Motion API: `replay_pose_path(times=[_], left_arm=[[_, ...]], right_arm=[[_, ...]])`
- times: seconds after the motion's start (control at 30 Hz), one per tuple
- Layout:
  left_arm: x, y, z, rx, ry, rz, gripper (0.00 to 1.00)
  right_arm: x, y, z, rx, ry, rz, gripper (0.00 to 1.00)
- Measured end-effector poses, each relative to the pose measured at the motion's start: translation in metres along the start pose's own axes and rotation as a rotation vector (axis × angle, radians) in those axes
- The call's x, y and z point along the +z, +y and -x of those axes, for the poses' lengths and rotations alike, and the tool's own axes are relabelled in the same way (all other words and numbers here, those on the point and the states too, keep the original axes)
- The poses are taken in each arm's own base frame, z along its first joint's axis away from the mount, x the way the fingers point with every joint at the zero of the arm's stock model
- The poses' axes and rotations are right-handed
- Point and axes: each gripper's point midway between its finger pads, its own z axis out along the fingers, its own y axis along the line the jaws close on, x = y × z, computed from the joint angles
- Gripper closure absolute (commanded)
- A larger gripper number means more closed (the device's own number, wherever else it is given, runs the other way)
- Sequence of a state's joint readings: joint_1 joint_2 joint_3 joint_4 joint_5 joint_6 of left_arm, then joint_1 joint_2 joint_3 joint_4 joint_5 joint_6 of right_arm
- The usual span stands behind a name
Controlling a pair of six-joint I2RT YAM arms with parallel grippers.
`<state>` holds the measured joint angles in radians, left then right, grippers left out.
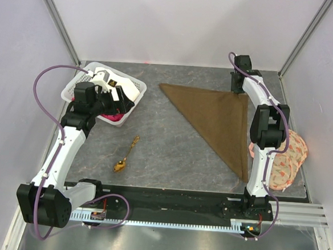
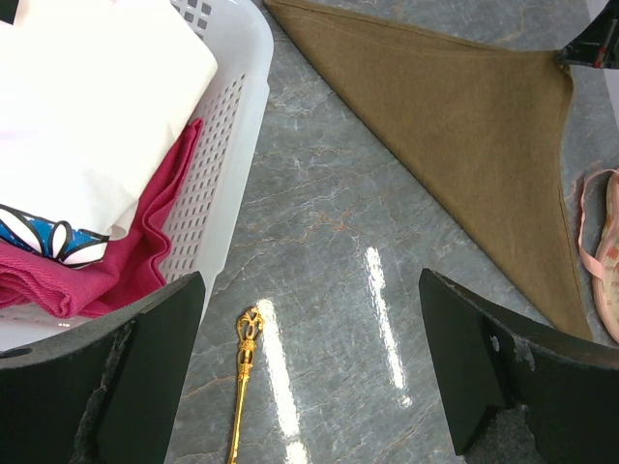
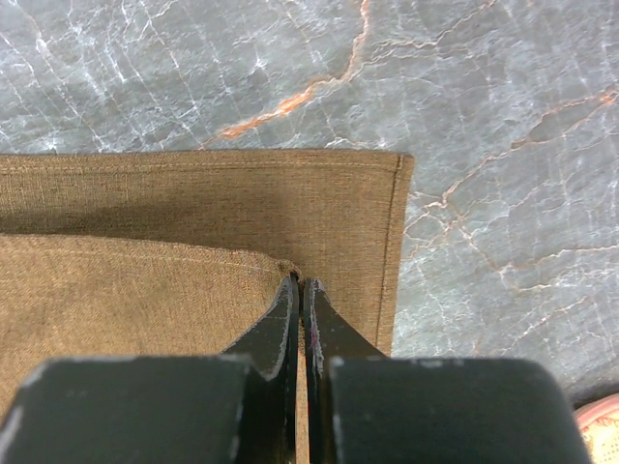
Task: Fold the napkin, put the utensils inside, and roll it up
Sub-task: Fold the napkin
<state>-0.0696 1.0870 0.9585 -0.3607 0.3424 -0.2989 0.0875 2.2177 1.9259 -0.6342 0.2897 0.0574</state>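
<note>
The olive-brown cloth napkin (image 1: 215,117) lies folded into a triangle on the grey marbled table (image 1: 165,148). The right gripper (image 3: 300,282), pressed together, seemingly pinches its far corner. The left gripper (image 2: 311,285) hangs spread wide near the slim gold metal spoon (image 2: 242,387).

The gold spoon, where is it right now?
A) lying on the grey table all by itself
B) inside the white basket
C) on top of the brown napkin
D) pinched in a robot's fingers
A: the spoon lies flat on the bare table, in the gap between the basket and the napkin, touching neither of them.
</note>
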Motion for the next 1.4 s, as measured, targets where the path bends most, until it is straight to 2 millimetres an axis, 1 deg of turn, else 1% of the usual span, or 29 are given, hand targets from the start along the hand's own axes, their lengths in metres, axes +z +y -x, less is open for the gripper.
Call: replay_pose_path(times=[0.23, 0.43, 0.53, 0.77, 1.07, 1.2, 1.4], left_arm=[[0.000, 0.000, 0.000, 0.000, 0.000, 0.000, 0.01], [0.000, 0.000, 0.000, 0.000, 0.000, 0.000, 0.01], [0.000, 0.000, 0.000, 0.000, 0.000, 0.000, 0.01], [0.000, 0.000, 0.000, 0.000, 0.000, 0.000, 0.01], [0.000, 0.000, 0.000, 0.000, 0.000, 0.000, 0.01], [0.000, 0.000, 0.000, 0.000, 0.000, 0.000, 0.01], [0.000, 0.000, 0.000, 0.000, 0.000, 0.000, 0.01]], right_arm=[[-0.002, -0.007, 0.003, 0.006, 0.001, -0.007, 1.00], [-0.007, -0.014, 0.017, 0.019, -0.027, -0.012, 1.00], [-0.007, -0.018, 0.018, 0.024, -0.029, -0.016, 1.00], [-0.001, -0.022, 0.012, 0.024, -0.009, -0.023, 1.00], [0.022, -0.028, -0.004, 0.026, 0.041, -0.037, 1.00], [0.027, -0.030, -0.007, 0.025, 0.048, -0.040, 1.00], [0.031, -0.031, -0.005, 0.022, 0.041, -0.046, 1.00]])
